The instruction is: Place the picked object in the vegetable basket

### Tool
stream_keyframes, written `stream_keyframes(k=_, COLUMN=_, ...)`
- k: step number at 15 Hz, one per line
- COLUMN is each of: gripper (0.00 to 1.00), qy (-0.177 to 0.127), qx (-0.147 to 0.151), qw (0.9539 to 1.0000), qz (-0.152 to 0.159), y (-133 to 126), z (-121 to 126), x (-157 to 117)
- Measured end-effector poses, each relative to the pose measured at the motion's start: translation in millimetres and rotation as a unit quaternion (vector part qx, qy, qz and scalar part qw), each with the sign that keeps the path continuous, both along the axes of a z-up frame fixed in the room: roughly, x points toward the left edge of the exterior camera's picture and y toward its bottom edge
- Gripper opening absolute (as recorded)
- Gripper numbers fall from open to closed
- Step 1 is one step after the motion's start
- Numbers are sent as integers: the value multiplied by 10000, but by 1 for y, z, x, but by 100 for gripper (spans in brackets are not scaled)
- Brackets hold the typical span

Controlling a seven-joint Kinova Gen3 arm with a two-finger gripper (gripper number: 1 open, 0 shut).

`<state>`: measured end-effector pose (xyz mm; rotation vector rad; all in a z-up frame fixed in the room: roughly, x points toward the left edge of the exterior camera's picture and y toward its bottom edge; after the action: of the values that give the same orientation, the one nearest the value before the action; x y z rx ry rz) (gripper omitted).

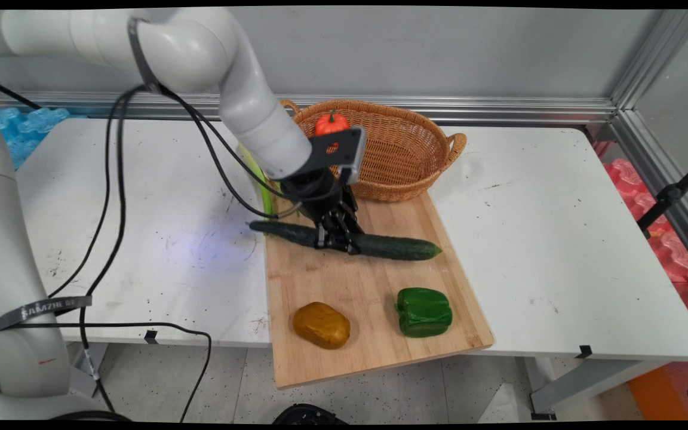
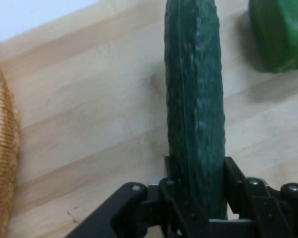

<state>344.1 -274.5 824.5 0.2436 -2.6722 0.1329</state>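
Observation:
A long dark green cucumber [image 1: 392,246] is held up over the wooden cutting board [image 1: 374,334], its left end reaching past the board's left edge. My gripper [image 1: 337,242] is on its middle, fingers shut against both sides of it. In the hand view the cucumber [image 2: 194,99] runs straight up from between the fingers [image 2: 234,176], clear of the board [image 2: 89,109]. A green bell pepper [image 1: 423,312] and a yellow-brown potato [image 1: 321,325] lie on the board's near part; the pepper [image 2: 283,32] shows at the hand view's upper right.
A wicker basket [image 1: 415,158] with a small orange-red pumpkin-like vegetable [image 1: 331,123] in it stands behind the board; its wall [image 2: 2,148] is at the hand view's left. A pale green stalk [image 1: 260,179] lies left of the arm. Black cables hang over the table's left half.

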Motion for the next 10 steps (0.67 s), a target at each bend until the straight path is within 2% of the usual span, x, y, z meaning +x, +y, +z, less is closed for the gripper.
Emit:
stream_keyframes(k=6, gripper=0, qy=78, qx=-169, qw=9998, qz=-34, y=7, z=73, x=14)
stream_keyframes(k=10, gripper=0, qy=0, qx=-397, qw=9992, qz=-7, y=-7, z=114, x=29)
